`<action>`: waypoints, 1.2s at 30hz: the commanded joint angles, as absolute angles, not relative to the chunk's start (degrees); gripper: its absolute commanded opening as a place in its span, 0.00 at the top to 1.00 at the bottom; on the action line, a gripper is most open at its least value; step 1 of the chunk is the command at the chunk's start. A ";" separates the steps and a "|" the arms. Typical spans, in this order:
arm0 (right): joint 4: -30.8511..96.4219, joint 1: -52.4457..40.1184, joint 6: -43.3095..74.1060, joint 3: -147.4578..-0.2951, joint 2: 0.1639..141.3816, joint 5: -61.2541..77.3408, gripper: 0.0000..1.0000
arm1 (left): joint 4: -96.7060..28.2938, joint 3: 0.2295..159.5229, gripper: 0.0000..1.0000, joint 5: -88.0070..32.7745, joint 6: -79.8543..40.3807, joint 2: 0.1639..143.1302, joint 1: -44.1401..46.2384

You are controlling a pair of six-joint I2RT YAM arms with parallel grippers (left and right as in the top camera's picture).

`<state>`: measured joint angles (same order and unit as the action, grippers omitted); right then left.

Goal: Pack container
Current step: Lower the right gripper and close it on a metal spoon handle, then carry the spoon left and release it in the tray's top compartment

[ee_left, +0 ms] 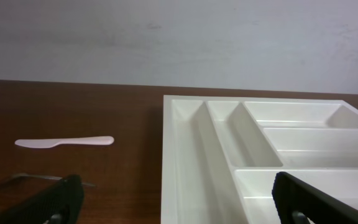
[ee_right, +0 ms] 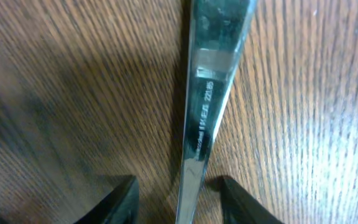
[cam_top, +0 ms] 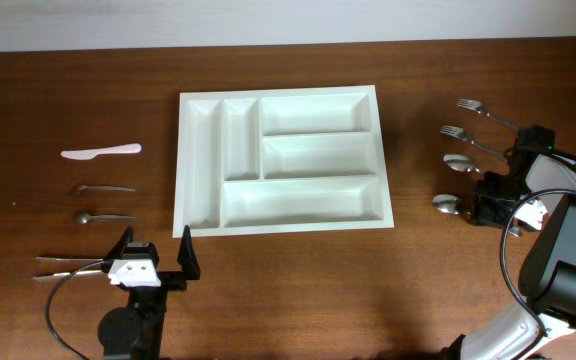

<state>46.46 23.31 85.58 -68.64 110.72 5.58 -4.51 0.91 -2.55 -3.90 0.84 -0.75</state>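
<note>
**Pack container: first pick under way at the right edge, tray unfilled**

**Overhead.**
- Large white rectangular plastic cutlery tray point(cam_top: 298, 200): middle of the brown wooden table point(cam_top: 28, 100), all five compartments bare.
- Left gripper point(cam_top: 156, 248): at the near edge, off the tray's near-left corner, spread to full width, nothing in hand.
- Two thin metal pieces point(cam_top: 68, 265): just left of that gripper, kind not readable.
- Toward the left edge: pale pink plastic knife point(cam_top: 101, 151), upper small metal spoon point(cam_top: 103, 187), lower small metal spoon point(cam_top: 103, 215).
- Toward the right edge: far steel fork point(cam_top: 488, 112), second steel fork point(cam_top: 468, 138), far steel spoon point(cam_top: 460, 162), near steel spoon point(cam_top: 448, 203).
- Right gripper point(cam_top: 483, 205): down over the handle end of the near steel spoon.

**Left wrist.**
- Left gripper point(ee_left: 188, 202): tips far apart, empty, facing the cutlery tray point(ee_left: 229, 143).
- Pale pink plastic knife point(ee_left: 64, 142): flat on the wood, well left of the tray.

**Right wrist.**
- Right gripper point(ee_right: 182, 202): partly open, astride a flat polished steel handle point(ee_right: 207, 93) with stamped lettering.
- Wood visible between one finger and the metal, so no hold yet.

**Judgement.**
- Step in hand: grasp of the first piece, nothing yet packed.
- Next move calls for a square close on a thin handle lying flush with the wood.
- Then a lift and a carry leftward to a long compartment, spoon lengthwise.
</note>
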 commanded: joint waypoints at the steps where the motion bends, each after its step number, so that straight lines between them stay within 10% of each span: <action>1: 46.06 22.79 86.41 -66.92 114.83 7.25 0.62 | -4.51 0.54 0.01 -2.50 -2.98 0.34 -0.80; 30: 47.88 22.87 83.11 -66.96 114.80 5.91 0.75 | -4.54 0.54 0.01 -2.50 -2.98 0.34 -0.80; 36: 47.55 22.87 79.72 -66.98 114.80 5.34 0.93 | -4.54 0.54 0.01 -2.50 -2.98 0.34 -0.80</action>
